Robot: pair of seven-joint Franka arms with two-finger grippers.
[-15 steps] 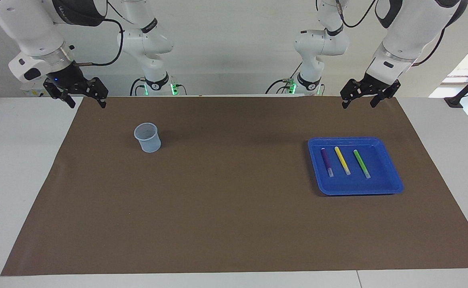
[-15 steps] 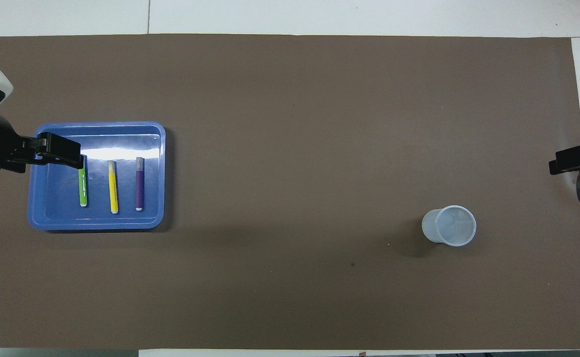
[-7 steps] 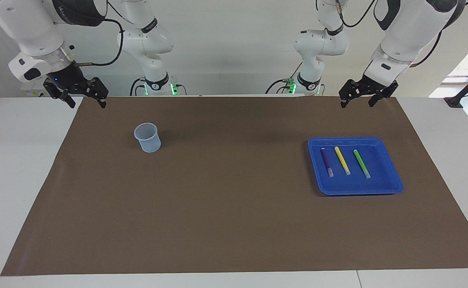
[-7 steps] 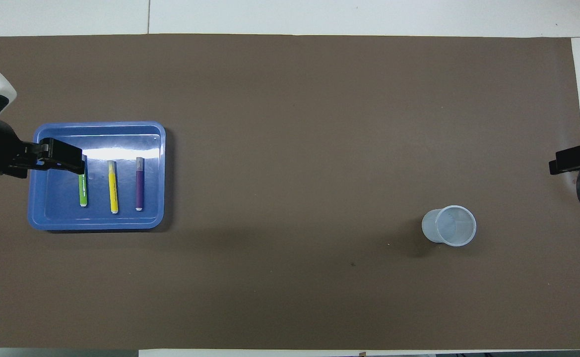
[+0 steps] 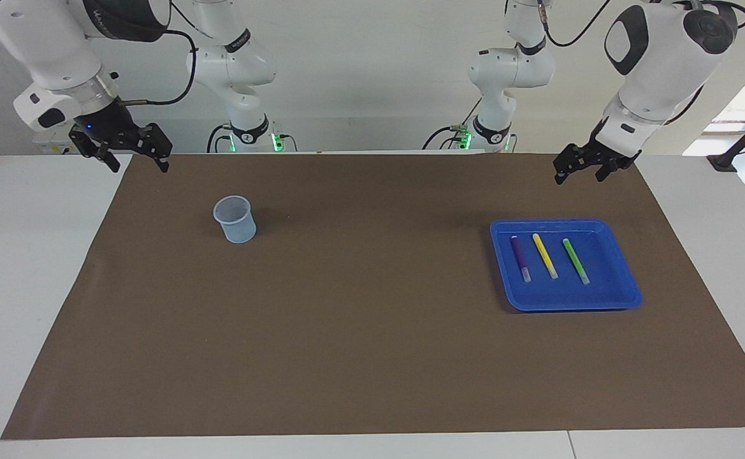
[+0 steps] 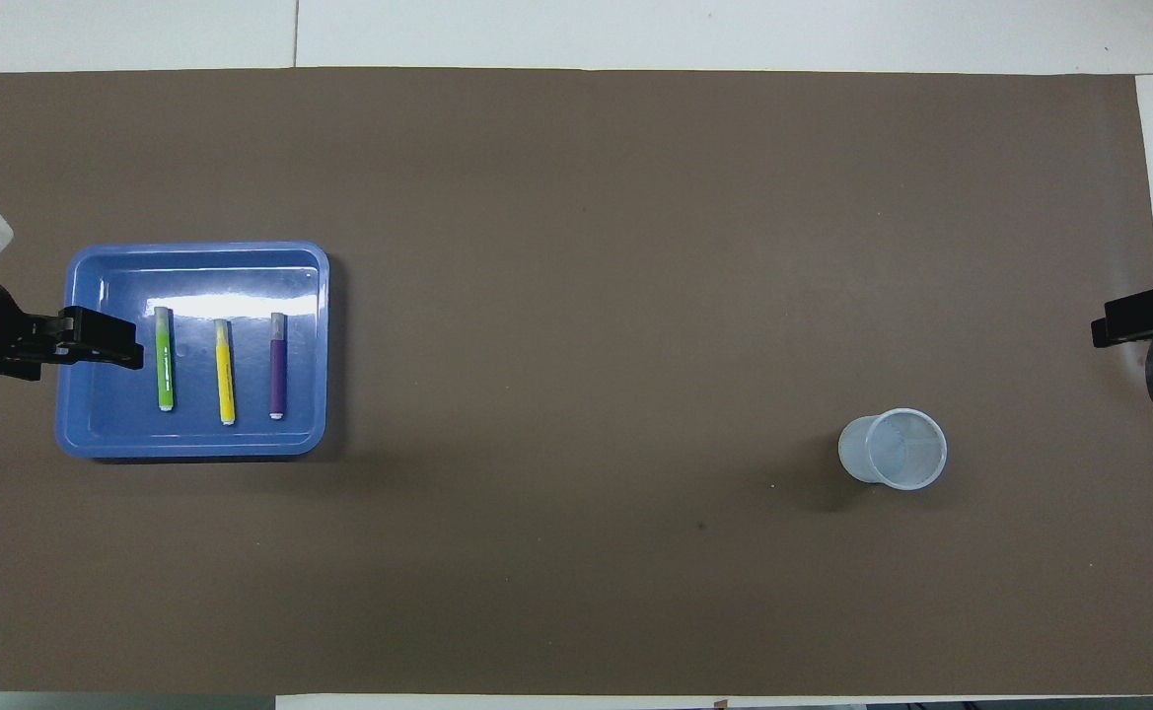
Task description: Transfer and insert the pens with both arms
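A brown mat (image 5: 372, 357) covers most of the white table (image 5: 21, 268). The left arm (image 5: 656, 60) leans in at its end of the table. Its gripper (image 5: 578, 173) hangs in the air over the tray, fingers parted and holding nothing. The right arm (image 5: 53, 51) waits at its own end, and there's lettering on its dark upper band, too small for me to read. Its gripper (image 5: 135, 164) sits over the mat at that end, fingers spread wide and empty.

The blue tray (image 5: 621, 296) lies toward the left arm's end. A clear cup (image 5: 236, 220) stands upright toward the right arm's end, well apart from the tray.

In the tray lie three pens side by side, not touching: purple (image 5: 520, 256), yellow (image 5: 544, 254) and green (image 5: 575, 260), pale ends pointing away from the robots. The green pen has small white print along its barrel, which I can't make out.
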